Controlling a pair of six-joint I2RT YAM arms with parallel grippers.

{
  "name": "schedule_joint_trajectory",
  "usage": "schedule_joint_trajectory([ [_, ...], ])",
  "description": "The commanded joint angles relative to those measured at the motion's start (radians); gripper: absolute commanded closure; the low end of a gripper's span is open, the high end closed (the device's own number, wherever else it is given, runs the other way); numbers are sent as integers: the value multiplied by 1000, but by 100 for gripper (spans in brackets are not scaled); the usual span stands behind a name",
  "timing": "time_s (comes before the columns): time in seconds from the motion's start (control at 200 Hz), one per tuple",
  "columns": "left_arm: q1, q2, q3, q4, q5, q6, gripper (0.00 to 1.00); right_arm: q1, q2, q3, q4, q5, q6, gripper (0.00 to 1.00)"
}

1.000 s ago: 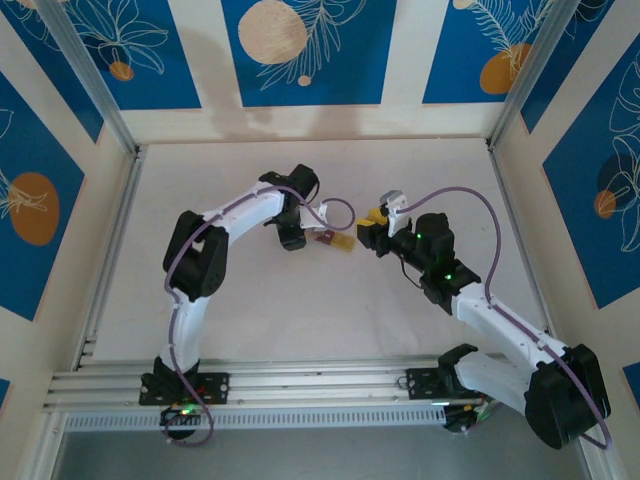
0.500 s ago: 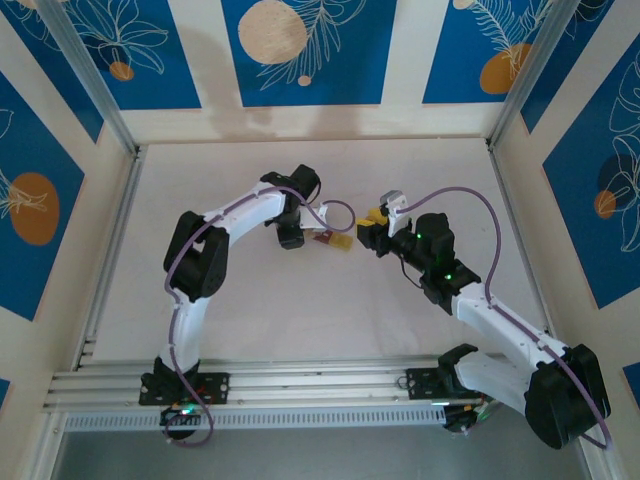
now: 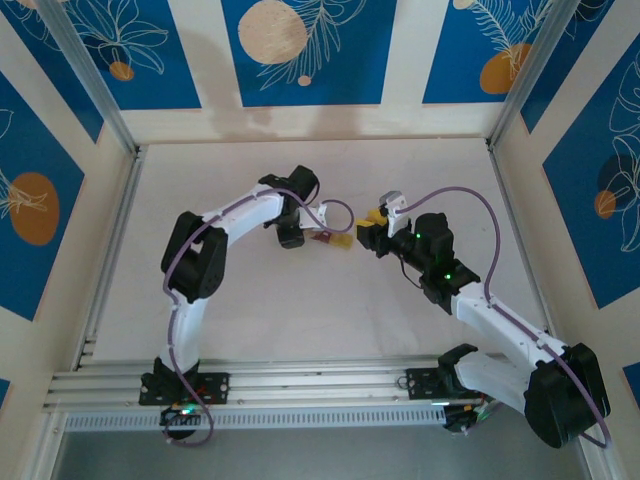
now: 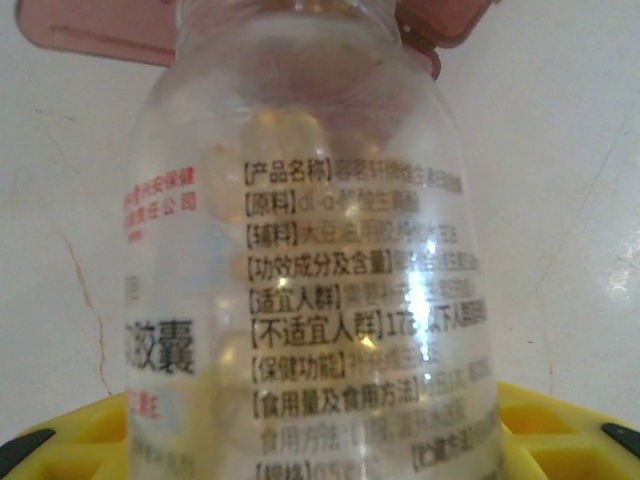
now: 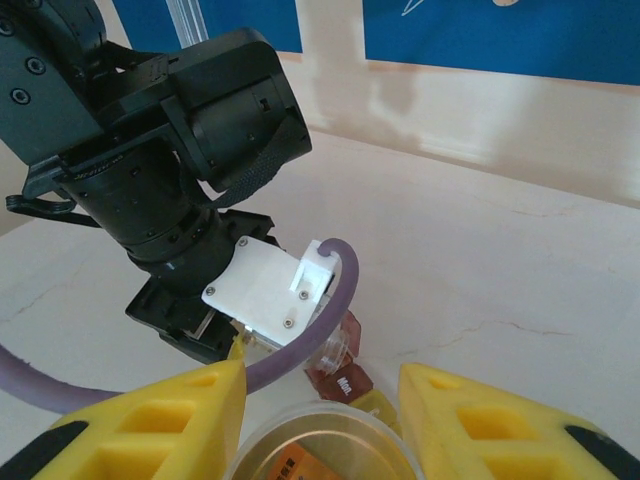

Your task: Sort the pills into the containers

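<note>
The containers (image 3: 333,238) are a tiny joined box, one cell dark red (image 5: 343,378) marked "Mon.", one yellow-tan (image 5: 378,404), lying on the table between the two grippers. My left gripper (image 3: 305,228) is shut on a clear bottle (image 4: 310,250) with printed text and red marking. The bottle is tipped with its neck (image 5: 336,346) right at the dark red cell and its raised lid (image 4: 90,30). Pale yellowish shapes blur inside the bottle; I cannot make out single pills. My right gripper (image 5: 320,425) hovers just right of the box, its yellow fingers (image 5: 150,425) against a clear round cap (image 5: 320,450) with orange print.
The white table (image 3: 300,320) is walled by blue-patterned panels on three sides. An aluminium rail (image 3: 300,385) runs along the near edge. The left arm's purple cable (image 5: 300,335) loops over the box, close to my right gripper.
</note>
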Motion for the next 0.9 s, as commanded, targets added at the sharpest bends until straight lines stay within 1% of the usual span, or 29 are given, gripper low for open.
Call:
schedule_joint_trajectory([
  [0.0,14,-52,-50,22,10,-16,100,-5,3,24,2,-14,8,100],
  [0.405,44,-162,-208,166,48,-63,100,-4,22,29,3,-24,11,100],
  [0.7,55,-196,-266,245,84,-104,100,0,26,32,-2,-27,9,100],
  [0.895,59,-202,-289,257,84,-115,100,2,30,33,-2,-30,7,100],
])
